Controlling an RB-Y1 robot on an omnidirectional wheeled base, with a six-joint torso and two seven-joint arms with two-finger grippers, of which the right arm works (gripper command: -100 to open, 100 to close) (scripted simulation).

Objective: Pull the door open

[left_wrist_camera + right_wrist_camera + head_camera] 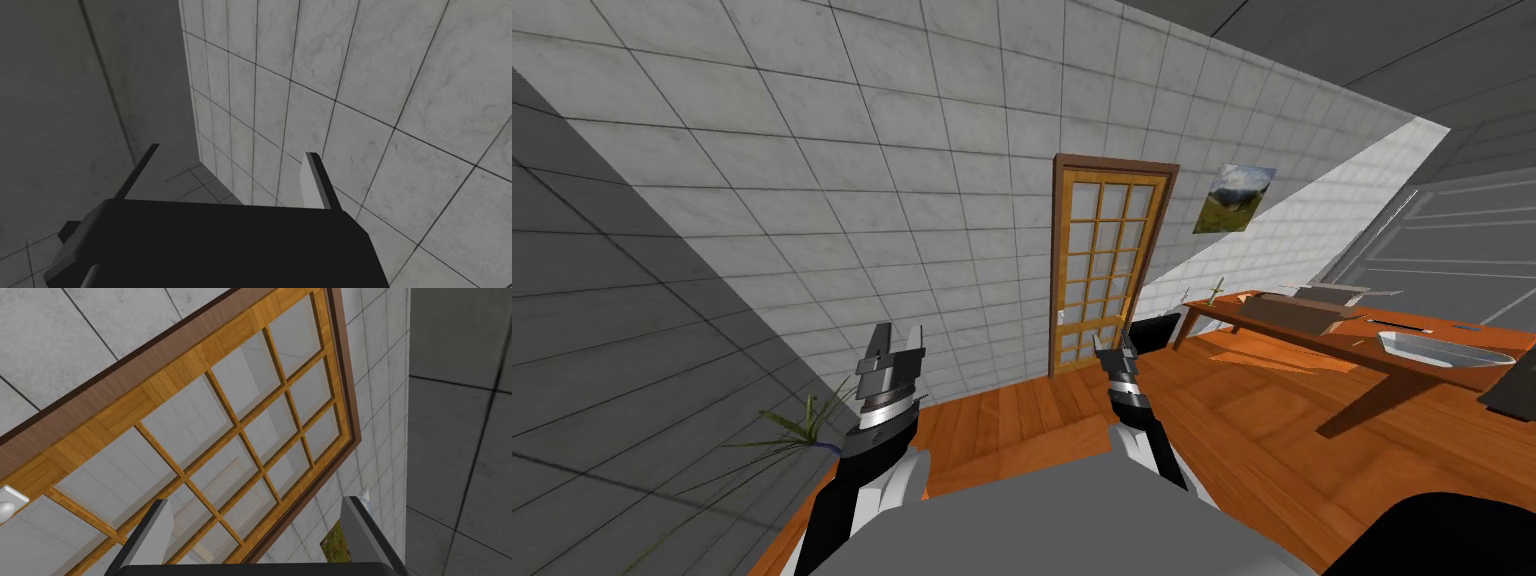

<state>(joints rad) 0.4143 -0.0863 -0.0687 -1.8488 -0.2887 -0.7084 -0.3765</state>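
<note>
A wooden door [1102, 265] with many glass panes stands shut in a dark brown frame in the tiled far wall. Its small white handle [1065, 318] sits on its left edge. My right gripper [1118, 340] is raised in front of the door's lower part, still some way off, and is open with nothing between its fingers. In the right wrist view the door's panes [220, 428] stretch beyond the open gripper [257, 515], and the white handle [9, 507] is far off to one side. My left gripper [897, 340] is raised toward the tiled wall, open [227, 170] and empty.
A wooden table [1312, 330] with a grey bowl [1442, 350] and a box stands at the right. A dark bin [1152, 332] sits beside the door. A picture [1234, 197] hangs right of the door. A thin plant [797, 425] grows at the left. Wooden floor [1032, 420] lies between me and the door.
</note>
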